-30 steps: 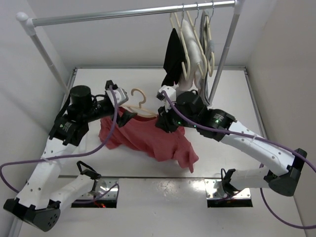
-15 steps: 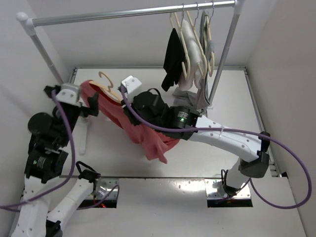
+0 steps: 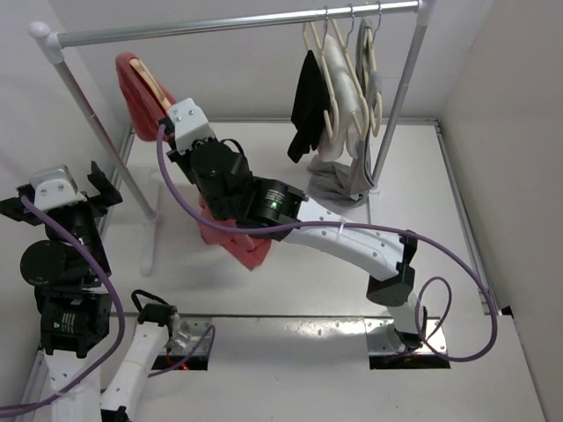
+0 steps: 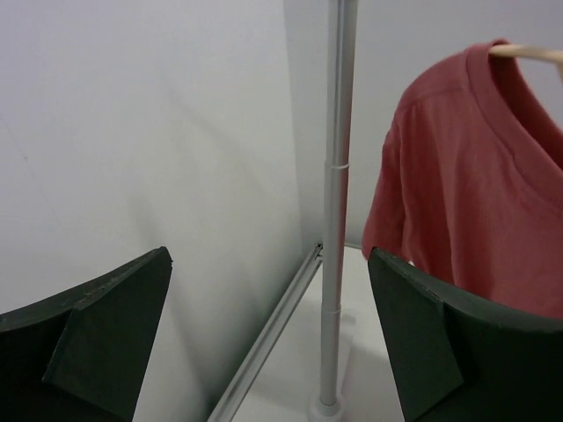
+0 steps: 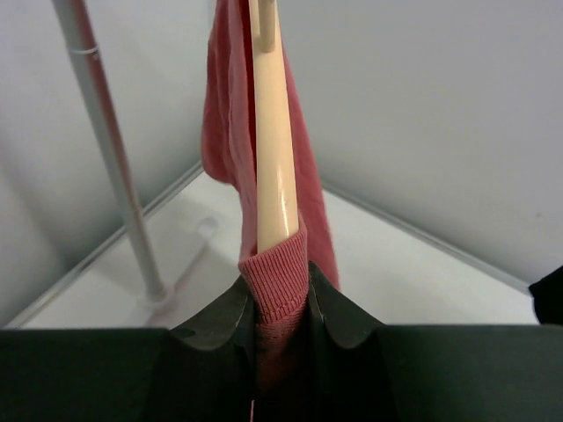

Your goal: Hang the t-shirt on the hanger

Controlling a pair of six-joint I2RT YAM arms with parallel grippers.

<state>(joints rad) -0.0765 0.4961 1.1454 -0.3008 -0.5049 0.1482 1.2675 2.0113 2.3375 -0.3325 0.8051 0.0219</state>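
In the right wrist view the hanger [image 5: 271, 149] is running off the 12 o'clock edge, so its hook is lying outside the picture. From above, the right arm [image 3: 264, 198] is covering the middle of the t-shirt [image 3: 134, 83] and its own jaws. The hook is showing too small there to tell whether it is over the rail [image 3: 237, 25]. In the left wrist view the t-shirt is being cropped at 3 o'clock.

T-shirt [image 4: 466, 193]: soft matt knit cloth, ribbed collar. Hanger [image 5: 273, 149]: smooth glossy plastic. Rack pole [image 4: 337, 220], frame centre: smooth satin metal. Left gripper [image 4: 268, 264]: matt black plastic. Table [image 3: 440, 176]: smooth white, faint sheen.
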